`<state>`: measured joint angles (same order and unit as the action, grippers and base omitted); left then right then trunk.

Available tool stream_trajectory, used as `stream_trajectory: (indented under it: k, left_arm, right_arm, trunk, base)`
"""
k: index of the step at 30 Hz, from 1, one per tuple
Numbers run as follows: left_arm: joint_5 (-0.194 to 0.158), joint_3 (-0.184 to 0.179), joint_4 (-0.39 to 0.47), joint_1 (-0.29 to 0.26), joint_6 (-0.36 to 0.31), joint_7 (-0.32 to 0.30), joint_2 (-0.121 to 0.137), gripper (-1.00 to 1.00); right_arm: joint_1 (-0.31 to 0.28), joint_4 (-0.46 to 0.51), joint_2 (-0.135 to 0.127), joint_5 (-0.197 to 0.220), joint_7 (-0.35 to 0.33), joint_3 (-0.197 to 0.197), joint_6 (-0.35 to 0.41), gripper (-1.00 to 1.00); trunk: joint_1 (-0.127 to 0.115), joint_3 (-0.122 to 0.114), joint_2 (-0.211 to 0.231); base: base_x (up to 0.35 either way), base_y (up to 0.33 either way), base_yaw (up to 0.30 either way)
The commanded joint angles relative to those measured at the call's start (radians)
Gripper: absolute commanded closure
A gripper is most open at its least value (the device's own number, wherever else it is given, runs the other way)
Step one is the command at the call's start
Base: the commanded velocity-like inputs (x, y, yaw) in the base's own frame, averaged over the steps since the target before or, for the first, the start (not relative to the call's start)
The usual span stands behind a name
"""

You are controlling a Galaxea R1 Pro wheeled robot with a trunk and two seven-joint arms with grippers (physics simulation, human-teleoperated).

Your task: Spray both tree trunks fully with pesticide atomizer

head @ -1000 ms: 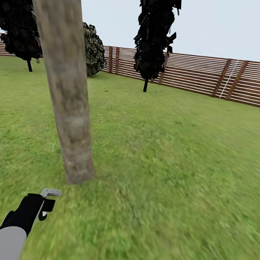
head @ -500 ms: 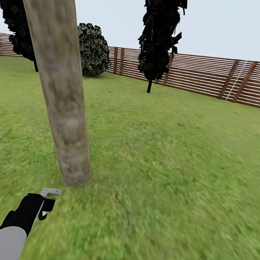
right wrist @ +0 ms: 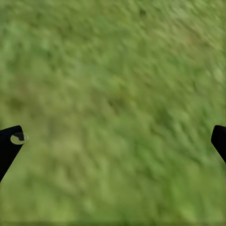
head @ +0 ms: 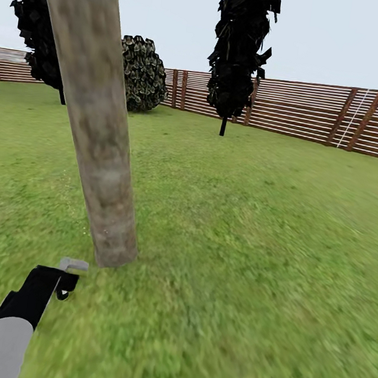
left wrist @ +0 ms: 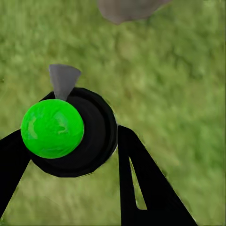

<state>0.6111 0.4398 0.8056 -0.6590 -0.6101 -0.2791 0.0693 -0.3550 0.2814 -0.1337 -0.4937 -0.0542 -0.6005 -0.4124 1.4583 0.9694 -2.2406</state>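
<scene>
Trunk of the pale tree stands just ahead of my left gripper, whose fingers are clamped on the pesticide atomizer: a round black body with a bright green ball and a grey nozzle tip, seen end-on between them. My right gripper has its fingers wide apart over the grass, nothing between them.

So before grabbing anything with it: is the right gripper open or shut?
Open. In the right wrist view the right gripper's two fingertips sit far apart over bare grass, holding nothing.
</scene>
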Motion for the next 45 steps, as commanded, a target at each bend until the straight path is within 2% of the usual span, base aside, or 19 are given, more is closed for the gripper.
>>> stream_trajectory:
  k: [1, 3, 5, 6, 7, 9, 12, 15, 18, 21, 24, 26, 28, 34, 37, 39, 42, 43, 45]
  left_arm:
    - [0.003, 0.004, 0.005, -0.002, -0.005, -0.056, 0.033, 1.00]
    - [0.003, 0.001, 0.007, -0.005, -0.007, -0.085, 0.042, 1.00]
    - [0.003, -0.003, 0.013, -0.018, -0.008, -0.093, 0.030, 1.00]
    - [0.007, -0.010, 0.021, -0.055, -0.013, -0.096, -0.035, 1.00]
    - [0.006, -0.008, 0.021, -0.083, -0.035, -0.098, -0.029, 1.00]
    - [0.005, -0.004, 0.021, -0.099, -0.059, -0.101, 0.031, 1.00]
    - [0.003, -0.002, 0.021, -0.102, -0.064, -0.103, 0.073, 1.00]
    - [0.004, -0.010, 0.021, -0.101, -0.065, -0.103, 0.061, 1.00]
    - [0.005, -0.039, 0.021, -0.102, -0.066, -0.104, 0.007, 1.00]
    - [0.005, -0.068, 0.021, -0.105, -0.069, -0.104, 0.000, 1.00]
    - [0.004, -0.069, 0.021, -0.117, -0.075, -0.121, 0.029, 1.00]
    - [0.006, -0.068, 0.021, -0.119, -0.075, -0.202, 0.072, 1.00]
    - [0.008, -0.070, 0.021, -0.124, -0.079, -0.255, 0.099, 1.00]
    - [0.012, -0.079, 0.028, -0.129, -0.096, -0.276, 0.084, 1.00]
    - [0.012, -0.082, 0.076, -0.133, -0.127, -0.277, 0.074, 1.00]
    - [0.012, -0.117, 0.095, -0.170, -0.173, -0.278, 0.084, 1.00]
    - [0.014, -0.136, 0.101, -0.214, -0.233, -0.279, 0.091, 1.00]
    - [0.012, -0.140, 0.102, -0.234, -0.268, -0.280, 0.117, 1.00]
    - [0.009, -0.142, 0.101, -0.239, -0.277, -0.282, 0.135, 1.00]
  right_arm:
    - [-0.001, -0.001, 0.000, -0.005, -0.006, -0.008, -0.004, -1.00]
    - [-0.001, -0.002, 0.000, -0.005, -0.006, -0.008, -0.004, -1.00]
    - [-0.001, -0.002, 0.000, -0.005, -0.006, -0.008, -0.004, -1.00]
    - [-0.001, -0.002, 0.000, -0.005, -0.006, -0.008, -0.004, -1.00]
    - [-0.001, -0.001, 0.000, -0.005, -0.006, -0.008, -0.004, -1.00]
    - [-0.001, -0.001, 0.000, -0.005, -0.006, -0.008, -0.004, -1.00]
    - [-0.001, -0.001, 0.000, -0.005, -0.006, -0.008, -0.004, -1.00]
    - [-0.001, -0.002, 0.000, -0.005, -0.006, -0.008, -0.005, -1.00]
    - [-0.001, -0.001, 0.000, -0.005, -0.006, -0.008, -0.004, -1.00]
    - [-0.001, -0.001, 0.000, -0.005, -0.006, -0.008, -0.005, -1.00]
    - [-0.001, -0.001, 0.000, -0.005, -0.006, -0.008, -0.004, -1.00]
    - [-0.001, -0.001, 0.000, -0.005, -0.006, -0.008, -0.005, -1.00]
    - [-0.001, -0.001, 0.000, -0.005, -0.006, -0.008, -0.005, -1.00]
    - [-0.001, -0.002, 0.000, -0.005, -0.006, -0.008, -0.004, -1.00]
    - [-0.001, -0.002, 0.000, -0.005, -0.006, -0.008, -0.005, -1.00]
    - [-0.001, -0.001, 0.000, -0.005, -0.006, -0.008, -0.004, -1.00]
    - [-0.001, -0.002, 0.000, -0.005, -0.006, -0.008, -0.005, -1.00]
    - [-0.001, -0.001, 0.000, -0.005, -0.006, -0.008, -0.005, -1.00]
    - [-0.001, -0.001, 0.000, -0.005, -0.006, -0.008, -0.004, -1.00]
  trunk:
    - [0.000, 0.001, 0.000]
    - [0.000, 0.001, 0.000]
    - [0.000, 0.001, 0.000]
    - [0.000, 0.001, 0.000]
    - [0.000, 0.001, 0.000]
    - [0.000, 0.001, 0.000]
    - [0.000, 0.001, 0.000]
    - [0.000, 0.001, 0.000]
    - [0.000, 0.001, 0.000]
    - [0.000, 0.001, 0.000]
    - [0.000, 0.001, 0.000]
    - [0.000, 0.001, 0.000]
    - [0.000, 0.001, 0.000]
    - [0.000, 0.001, 0.000]
    - [0.000, 0.001, 0.000]
    - [0.000, 0.001, 0.000]
    - [0.000, 0.001, 0.000]
    - [0.000, 0.001, 0.000]
    - [0.000, 0.001, 0.000]
  base:
    - [0.000, 0.000, 0.000]
    - [0.000, 0.000, 0.000]
    - [0.000, 0.000, 0.000]
    - [0.000, 0.000, 0.000]
    - [0.000, 0.000, 0.000]
    - [0.000, 0.000, 0.000]
    - [0.000, 0.000, 0.000]
    - [0.000, 0.000, 0.000]
    - [0.000, 0.000, 0.000]
    - [0.000, 0.000, 0.000]
    - [0.000, 0.000, 0.000]
    - [0.000, 0.000, 0.000]
    - [0.000, 0.000, 0.000]
    - [0.000, 0.000, 0.000]
    - [-0.178, 0.000, 0.000]
    - [-0.228, 0.000, 0.000]
    - [-0.072, 0.000, 0.000]
    - [-0.011, 0.000, 0.000]
    - [-0.005, 0.000, 0.000]
